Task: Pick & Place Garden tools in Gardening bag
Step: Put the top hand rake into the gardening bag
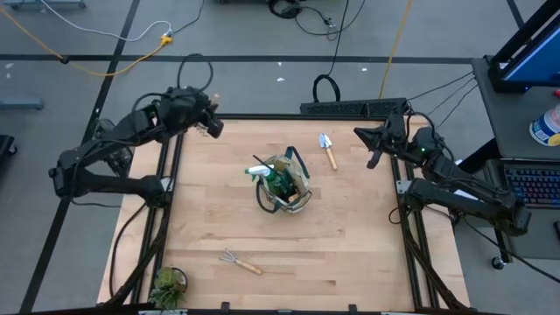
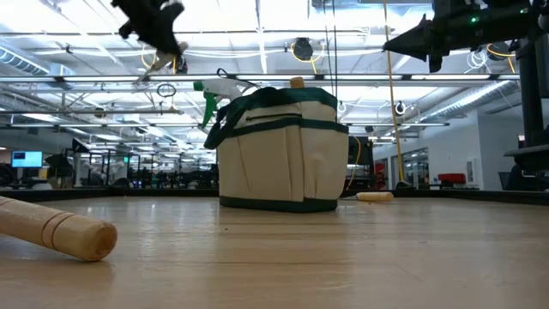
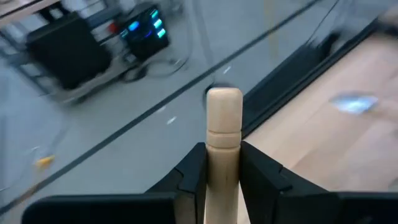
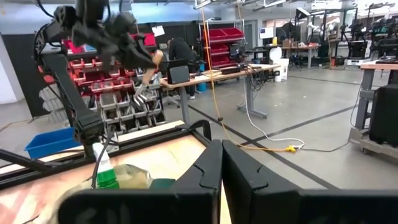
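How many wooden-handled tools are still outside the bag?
3: a wooden-handled metal trowel right of the beige canvas bag, a fork rake near the front edge, one tool in the left gripper.

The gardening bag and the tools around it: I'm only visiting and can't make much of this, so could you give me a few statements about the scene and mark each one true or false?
1. The left gripper is shut on a wooden-handled tool. True.
2. The gardening bag lies tipped over on its side. False: it stands upright near the middle of the table.
3. A green spray bottle sits in the bag. True.
4. The right gripper holds a trowel. False: it is shut on nothing, raised at the table's right edge.
5. No tools are left on the table. False: a trowel and a fork rake lie on it.
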